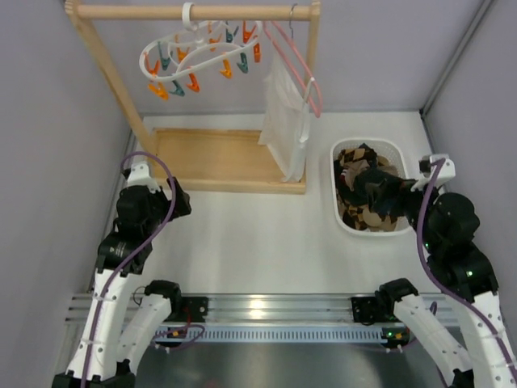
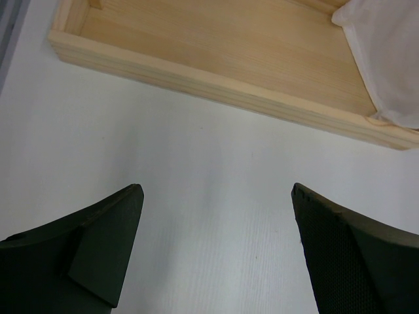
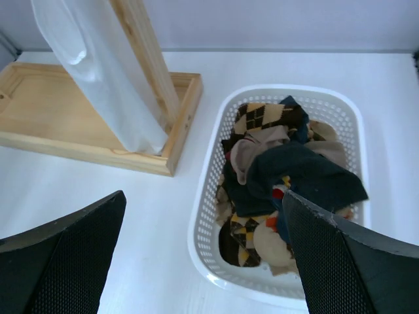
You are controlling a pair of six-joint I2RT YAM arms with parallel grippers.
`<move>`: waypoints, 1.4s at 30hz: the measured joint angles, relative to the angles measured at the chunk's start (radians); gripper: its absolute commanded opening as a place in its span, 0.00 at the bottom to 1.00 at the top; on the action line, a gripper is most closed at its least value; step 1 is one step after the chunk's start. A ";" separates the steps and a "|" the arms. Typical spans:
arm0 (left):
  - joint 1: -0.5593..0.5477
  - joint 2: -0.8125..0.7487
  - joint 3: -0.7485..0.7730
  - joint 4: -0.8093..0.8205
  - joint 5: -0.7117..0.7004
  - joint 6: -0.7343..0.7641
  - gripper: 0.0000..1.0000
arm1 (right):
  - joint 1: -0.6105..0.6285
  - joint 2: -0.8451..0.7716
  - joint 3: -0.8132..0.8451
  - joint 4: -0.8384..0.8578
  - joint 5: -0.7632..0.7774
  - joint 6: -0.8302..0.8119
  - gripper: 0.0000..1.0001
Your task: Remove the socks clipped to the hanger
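The white oval clip-hanger (image 1: 202, 55) hangs from the wooden rail at the back left. Its orange and teal clothespins dangle with nothing clipped in them. The socks (image 1: 355, 166), argyle brown, dark teal and tan, lie piled in a white basket (image 1: 338, 202) at the right. They also show in the right wrist view (image 3: 288, 167). My right gripper (image 1: 373, 194) is open and empty above the basket. My left gripper (image 1: 179, 200) is open and empty over bare white table (image 2: 216, 188), just in front of the rack's wooden base.
The wooden rack has a top rail (image 1: 194, 11), slanted posts and a tray-like base (image 1: 218, 158) (image 2: 216, 59). A pink wire hanger (image 1: 297, 65) on the rail carries a white garment (image 1: 287, 121) (image 3: 98, 72). Grey walls stand on both sides.
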 measured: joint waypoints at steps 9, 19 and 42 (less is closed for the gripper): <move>0.000 -0.057 -0.025 0.014 0.048 0.038 0.98 | 0.018 -0.173 0.012 -0.189 0.183 -0.047 0.99; 0.000 -0.135 -0.037 0.028 0.056 0.064 0.98 | 0.039 -0.208 0.011 -0.215 0.169 -0.076 1.00; -0.069 -0.183 -0.060 0.043 0.054 0.074 0.98 | 0.053 -0.208 -0.022 -0.224 0.207 -0.072 0.99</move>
